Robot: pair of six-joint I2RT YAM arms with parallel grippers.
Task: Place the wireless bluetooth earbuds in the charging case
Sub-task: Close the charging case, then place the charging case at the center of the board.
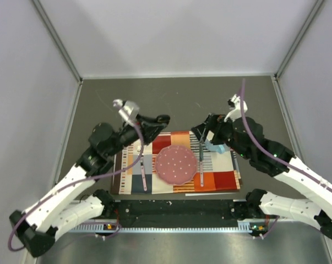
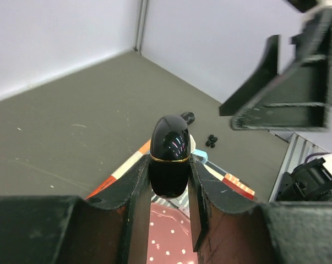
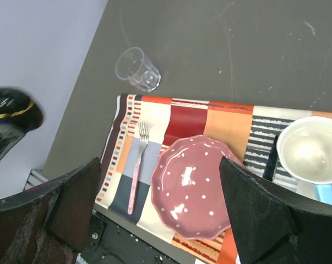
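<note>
Worryingly, my left gripper [image 2: 169, 168] pinches the glossy black pebble-shaped charging case [image 2: 169, 144], whose slick curves could squirt free; my right gripper [image 3: 160, 184] gapes empty.

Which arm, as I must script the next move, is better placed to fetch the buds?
Right, probably. Its claw is open and empty, while the left claw is shut on the case. The buds lie loose beyond it.

Dark grey tabletop [image 1: 177, 99], pale plain walls [image 1: 177, 33] (metal corner posts [image 1: 56, 41]), even diffuse light.
</note>
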